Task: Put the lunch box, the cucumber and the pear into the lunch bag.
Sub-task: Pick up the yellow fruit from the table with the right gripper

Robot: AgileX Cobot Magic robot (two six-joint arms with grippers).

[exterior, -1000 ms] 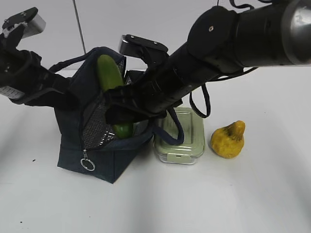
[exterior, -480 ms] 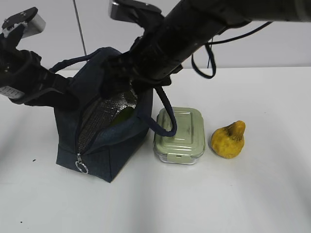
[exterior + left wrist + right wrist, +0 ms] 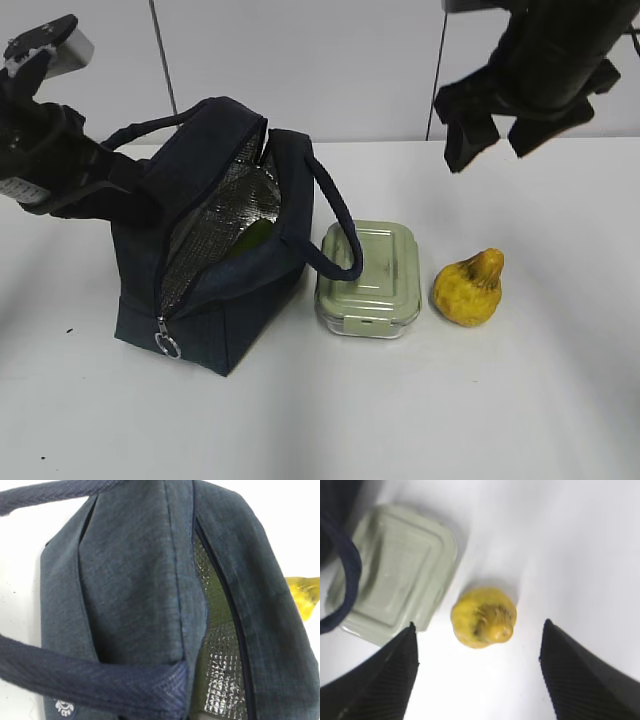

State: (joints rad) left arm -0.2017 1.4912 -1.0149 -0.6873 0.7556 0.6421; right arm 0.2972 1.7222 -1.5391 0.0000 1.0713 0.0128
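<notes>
The lunch bag [image 3: 225,240] stands on the left part of the white table [image 3: 420,410], its zipper undone and its mouth gaping so that the silvery lining [image 3: 215,235] is shown. A strip of the cucumber [image 3: 250,238] is seen lying inside the bag, low against the right wall; in the left wrist view the same green [image 3: 212,595] is seen through the slit of the opening, though how it rests cannot be made out there. The metal ring pull [image 3: 166,346] hangs at the near left corner of the bag. One handle [image 3: 335,225] is draped over the right side, and its loop reaches the left edge of the lunch box [image 3: 370,278].

The lunch box sits closed just beside the bag on the right, its pale green lid up. The pear [image 3: 469,289] lies on the table just to the right of the lunch box, apart from it, with its narrow neck pointing up and to the right.

The right gripper [image 3: 508,135] is held high above the table, far right, over the pear and the lunch box; its fingers [image 3: 385,680] are spread wide with nothing between them, and in the right wrist view the pear [image 3: 484,617] is framed between them from above.

The left arm [image 3: 50,140] is set at the far left side of the bag, by the far handle [image 3: 145,130]. The left gripper itself is hidden behind the fabric, so whether it grips the bag cannot be told.
</notes>
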